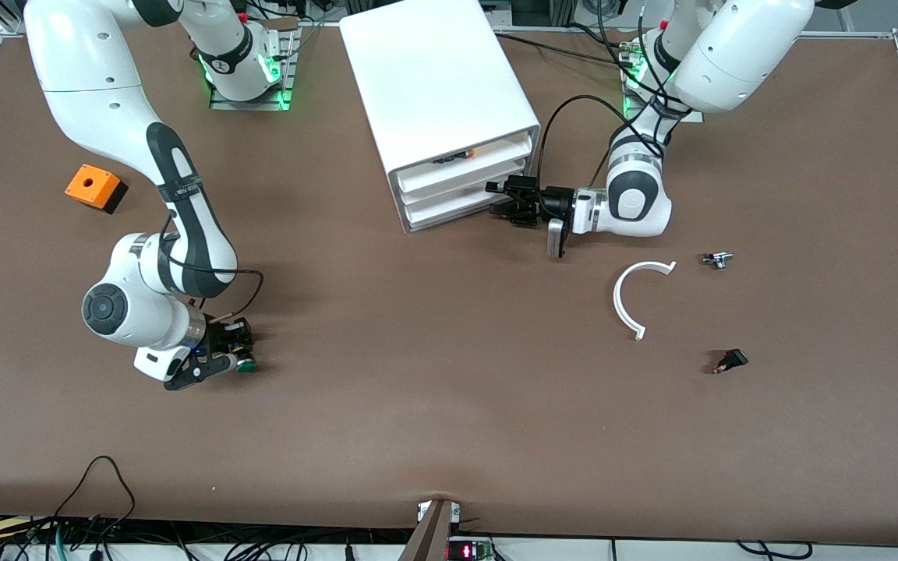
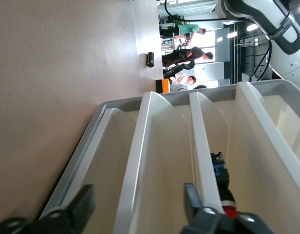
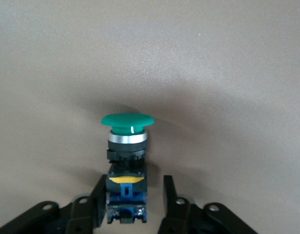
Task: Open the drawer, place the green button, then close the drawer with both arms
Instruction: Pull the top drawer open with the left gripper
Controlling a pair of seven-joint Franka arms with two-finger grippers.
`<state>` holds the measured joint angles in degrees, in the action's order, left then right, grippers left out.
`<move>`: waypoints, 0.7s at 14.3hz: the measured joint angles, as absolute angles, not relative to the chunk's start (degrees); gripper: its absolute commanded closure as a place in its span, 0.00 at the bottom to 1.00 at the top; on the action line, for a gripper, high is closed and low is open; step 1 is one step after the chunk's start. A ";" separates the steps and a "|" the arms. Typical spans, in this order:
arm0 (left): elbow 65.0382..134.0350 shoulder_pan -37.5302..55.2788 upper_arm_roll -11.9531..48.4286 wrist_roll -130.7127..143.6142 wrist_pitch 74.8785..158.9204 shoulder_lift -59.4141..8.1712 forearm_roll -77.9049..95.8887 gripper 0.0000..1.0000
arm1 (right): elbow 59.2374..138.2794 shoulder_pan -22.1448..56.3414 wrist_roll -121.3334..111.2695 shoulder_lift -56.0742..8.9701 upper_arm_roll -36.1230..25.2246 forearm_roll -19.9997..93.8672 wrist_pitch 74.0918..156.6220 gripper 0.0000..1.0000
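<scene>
The green-capped button (image 3: 127,122) lies on the table toward the right arm's end, its cap (image 1: 246,364) just showing. My right gripper (image 1: 232,351) is down on the table around the button's blue base. In the right wrist view the gripper (image 3: 134,187) has one finger against the base and a small gap at the other. My left gripper (image 1: 500,199) is at the front of the white cabinet (image 1: 433,70), level with the drawers below the top one. It stands open (image 2: 138,202) astride one drawer's front lip (image 2: 139,156). The drawers are all pushed in.
The cabinet's top level holds a black-and-orange item (image 1: 457,157). An orange cube (image 1: 93,187) sits toward the right arm's end. Toward the left arm's end lie a white curved piece (image 1: 662,268), a small metal part (image 1: 717,259) and a black rocker switch (image 1: 731,361).
</scene>
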<state>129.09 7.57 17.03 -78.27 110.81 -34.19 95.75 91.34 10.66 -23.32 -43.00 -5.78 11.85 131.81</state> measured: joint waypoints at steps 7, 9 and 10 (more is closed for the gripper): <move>129.15 8.27 17.04 -78.45 110.85 -34.66 95.76 0.70 | 91.34 10.68 -23.65 -43.01 -5.78 11.84 131.80 0.71; 129.15 8.75 17.09 -78.51 110.85 -35.21 95.76 0.72 | 91.34 10.68 -23.66 -43.01 -5.78 11.84 131.82 0.71; 129.15 8.90 17.09 -78.56 110.85 -35.41 95.76 0.76 | 91.33 10.71 -23.72 -43.01 -5.78 11.83 131.82 0.71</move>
